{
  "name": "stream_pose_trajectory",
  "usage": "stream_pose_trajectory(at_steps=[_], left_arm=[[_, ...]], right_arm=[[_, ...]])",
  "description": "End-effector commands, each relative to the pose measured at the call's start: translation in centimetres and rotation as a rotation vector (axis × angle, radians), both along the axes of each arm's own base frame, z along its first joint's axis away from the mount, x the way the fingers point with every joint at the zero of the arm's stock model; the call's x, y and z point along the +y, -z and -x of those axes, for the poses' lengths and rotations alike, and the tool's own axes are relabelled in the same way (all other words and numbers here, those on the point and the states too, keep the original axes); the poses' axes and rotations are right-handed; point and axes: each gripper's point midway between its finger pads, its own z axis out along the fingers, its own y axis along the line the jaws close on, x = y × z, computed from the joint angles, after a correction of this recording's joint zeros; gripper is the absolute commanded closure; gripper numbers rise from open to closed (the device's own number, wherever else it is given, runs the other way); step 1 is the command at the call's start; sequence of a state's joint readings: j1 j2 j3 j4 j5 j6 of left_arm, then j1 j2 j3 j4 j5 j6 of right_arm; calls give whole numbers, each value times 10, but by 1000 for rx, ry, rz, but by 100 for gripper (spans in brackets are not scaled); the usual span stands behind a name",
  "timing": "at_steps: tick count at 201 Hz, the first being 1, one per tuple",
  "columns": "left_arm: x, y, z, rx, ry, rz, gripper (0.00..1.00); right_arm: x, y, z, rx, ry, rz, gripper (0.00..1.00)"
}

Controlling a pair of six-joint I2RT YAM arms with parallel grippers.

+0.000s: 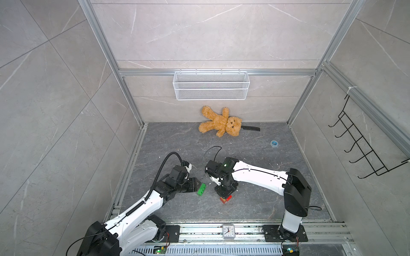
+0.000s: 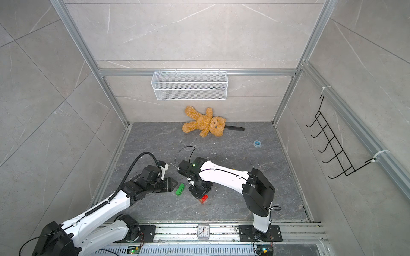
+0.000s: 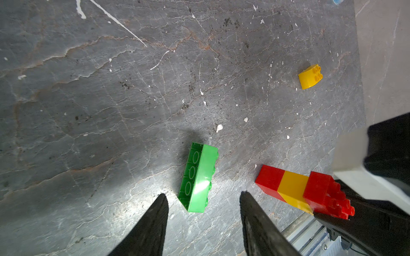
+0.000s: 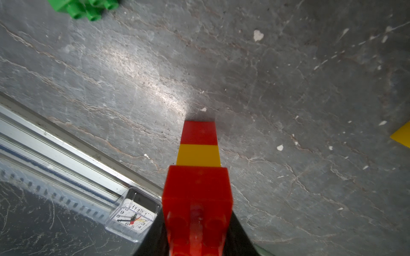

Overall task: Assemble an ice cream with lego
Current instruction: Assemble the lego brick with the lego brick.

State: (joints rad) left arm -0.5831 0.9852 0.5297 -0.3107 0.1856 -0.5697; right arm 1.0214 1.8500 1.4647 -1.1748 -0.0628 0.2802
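Observation:
A long green lego brick (image 1: 201,189) (image 3: 198,177) lies on its side on the grey floor. My left gripper (image 3: 203,195) (image 1: 196,185) is open, and the brick lies just beyond and below the fingertips. A red, yellow and wider red brick are joined in a stack (image 4: 198,155) (image 3: 292,188) (image 1: 226,198). My right gripper (image 4: 197,232) (image 1: 224,192) is shut on the wide red studded end, and the narrow red end is down at the floor. A round-topped yellow brick (image 3: 310,76) (image 4: 402,137) lies apart from both.
A brown teddy bear (image 1: 219,124) lies on a black-handled knife (image 1: 250,128) at the back wall. A blue tape roll (image 1: 274,144) sits at the back right. A small clock (image 1: 228,231) stands on the front rail. A wire basket (image 1: 210,85) hangs on the back wall.

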Motion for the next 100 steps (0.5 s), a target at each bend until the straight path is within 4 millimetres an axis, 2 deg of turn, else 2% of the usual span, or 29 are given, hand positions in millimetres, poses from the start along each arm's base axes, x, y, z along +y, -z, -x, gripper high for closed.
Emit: stream_pose_trajectory(at_steps=[1, 11, 22, 53, 68, 100], left_arm=[[0, -4, 0, -15, -8, 10, 45], [0, -5, -1, -17, -9, 10, 45], [0, -5, -1, -17, -6, 8, 45], [1, -6, -2, -19, -9, 1, 45], [1, -6, -2, -18, -10, -1, 45], [3, -3, -2, -13, -17, -14, 45]], right_arm=[[-8, 40, 24, 111, -4, 94, 98], [-7, 35, 20, 89, -3, 83, 93], [-5, 30, 16, 63, -1, 73, 79], [-3, 20, 10, 23, 4, 52, 63], [-3, 19, 10, 16, 3, 48, 44], [-5, 15, 5, -21, 11, 37, 29]])
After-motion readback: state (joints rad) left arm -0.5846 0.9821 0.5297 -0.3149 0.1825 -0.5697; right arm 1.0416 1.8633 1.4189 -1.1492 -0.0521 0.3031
